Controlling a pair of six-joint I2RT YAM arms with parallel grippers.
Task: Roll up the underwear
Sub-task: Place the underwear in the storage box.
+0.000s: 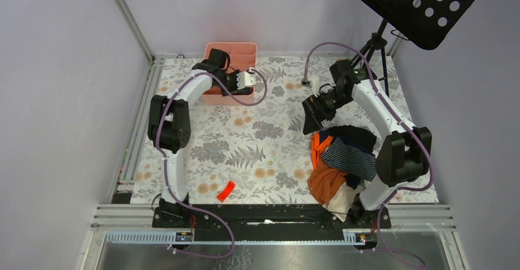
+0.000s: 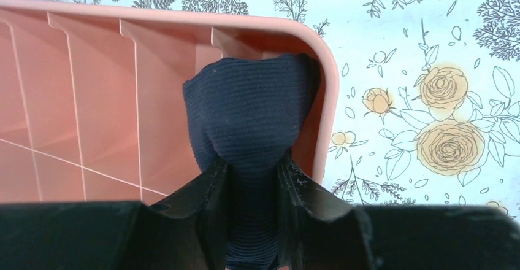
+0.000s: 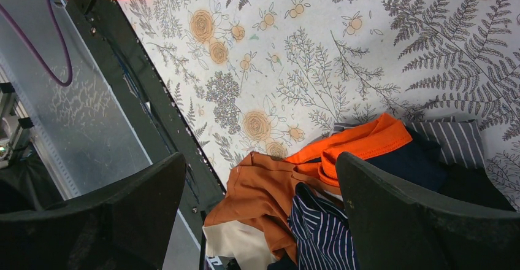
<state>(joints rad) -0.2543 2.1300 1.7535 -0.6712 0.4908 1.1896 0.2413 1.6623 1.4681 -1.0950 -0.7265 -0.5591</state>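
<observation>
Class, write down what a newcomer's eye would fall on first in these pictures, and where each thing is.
The left gripper is shut on a navy underwear roll in a corner of the pink bin, at the back, just left of centre. The right gripper hangs open at the edge of a colourful clothes pile, near right.

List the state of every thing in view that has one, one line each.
Left gripper: shut on the rolled plain navy cloth underwear.
Rolled plain navy cloth underwear: rolled up, held at a corner of the pink plastic divided bin.
Pink plastic divided bin: upright, open-topped.
Right gripper: open, empty, above the clothes pile.
Dark navy white-striped cloth underwear: unrolled, crumpled in the pile.
Orange cloth garment: crumpled.
</observation>
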